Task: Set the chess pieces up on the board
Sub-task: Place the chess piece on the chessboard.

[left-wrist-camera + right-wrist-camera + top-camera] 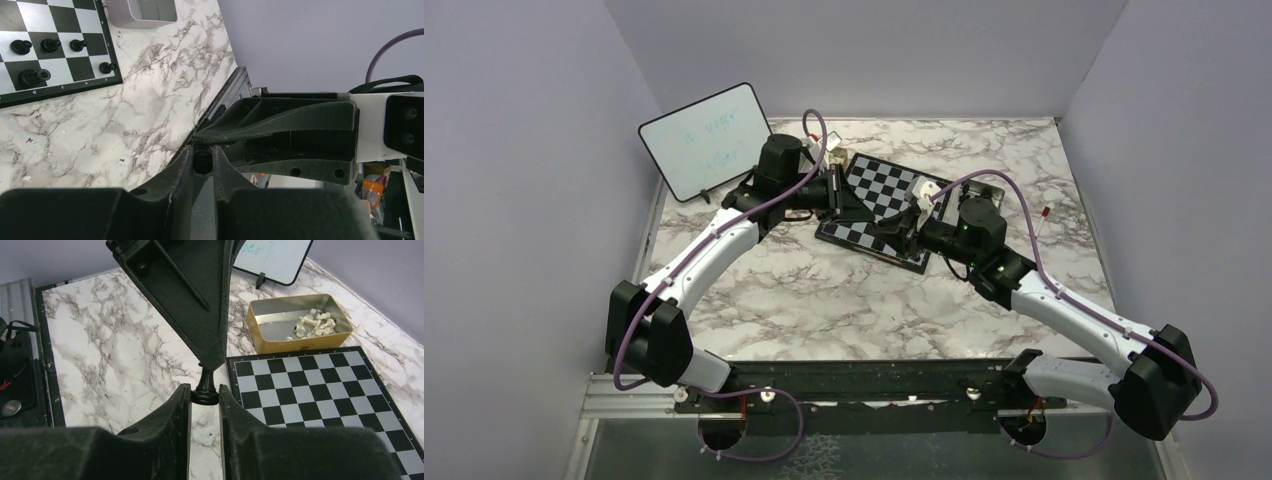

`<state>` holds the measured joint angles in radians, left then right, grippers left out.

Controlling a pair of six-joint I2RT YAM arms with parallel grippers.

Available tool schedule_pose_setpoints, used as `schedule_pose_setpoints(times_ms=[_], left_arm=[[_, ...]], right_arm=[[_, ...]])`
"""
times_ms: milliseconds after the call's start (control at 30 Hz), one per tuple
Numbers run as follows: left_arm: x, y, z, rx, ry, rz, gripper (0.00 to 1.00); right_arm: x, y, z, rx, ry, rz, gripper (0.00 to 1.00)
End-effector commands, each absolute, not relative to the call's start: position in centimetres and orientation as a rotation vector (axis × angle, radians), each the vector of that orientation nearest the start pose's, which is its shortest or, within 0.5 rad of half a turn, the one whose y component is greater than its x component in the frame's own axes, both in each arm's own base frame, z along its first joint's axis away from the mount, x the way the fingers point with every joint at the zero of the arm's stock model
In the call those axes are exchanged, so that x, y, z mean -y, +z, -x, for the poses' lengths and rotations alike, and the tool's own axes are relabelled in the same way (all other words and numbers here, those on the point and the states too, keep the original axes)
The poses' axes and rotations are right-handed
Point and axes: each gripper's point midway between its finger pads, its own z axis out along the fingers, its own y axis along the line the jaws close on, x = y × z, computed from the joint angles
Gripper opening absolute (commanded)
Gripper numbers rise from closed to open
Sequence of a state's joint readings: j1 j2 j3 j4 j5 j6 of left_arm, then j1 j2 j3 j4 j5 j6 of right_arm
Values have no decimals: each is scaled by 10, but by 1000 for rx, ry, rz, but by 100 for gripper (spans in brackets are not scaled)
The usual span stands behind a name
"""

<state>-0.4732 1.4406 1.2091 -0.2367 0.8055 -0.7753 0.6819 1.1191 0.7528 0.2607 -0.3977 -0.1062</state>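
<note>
One black chess piece [204, 386] is gripped from both ends, high above the board. My right gripper [205, 394] is shut on its round base. My left gripper [202, 156] is shut on its head, seen as a dark knob [202, 161] between the fingers. In the top view the left gripper [864, 208] and right gripper [892, 222] meet tip to tip above the board [889, 180]. Several black pieces [35, 76] stand along the board's edge [60, 90]. Cream-white pieces [312, 322] lie in the gold tin [280, 342].
A white dry-erase board [704, 140] stands at the back left. A grey tin lid [142, 12] lies by the board. A small red and white item [1046, 212] lies at the right. The black rail [42, 340] runs along the table's near edge.
</note>
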Motion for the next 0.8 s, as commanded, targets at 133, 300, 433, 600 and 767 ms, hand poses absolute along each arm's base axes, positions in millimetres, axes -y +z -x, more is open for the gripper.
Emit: schedule_pose_setpoints(times_ms=[133,300,433,600,767], left_arm=[[305,271,-271,-2237,-1539,-310,14],[289,248,-292,-2290,-1275,-296,14],[275,232,-309,-2322,-1075,-273,14],[267,213,-326,-2357,-847,-270,14],[272,200,-341,-2343,-598,-279,14]], right_arm=[[-288,264,-259,-1467,768,858,42],[-282,241,-256,-1641,769,842,67],[-267,229,-254,-1737,757,724,96],[-234,221,-259,-1842,646,501,100],[-209,215,-262,-1935,533,373,100]])
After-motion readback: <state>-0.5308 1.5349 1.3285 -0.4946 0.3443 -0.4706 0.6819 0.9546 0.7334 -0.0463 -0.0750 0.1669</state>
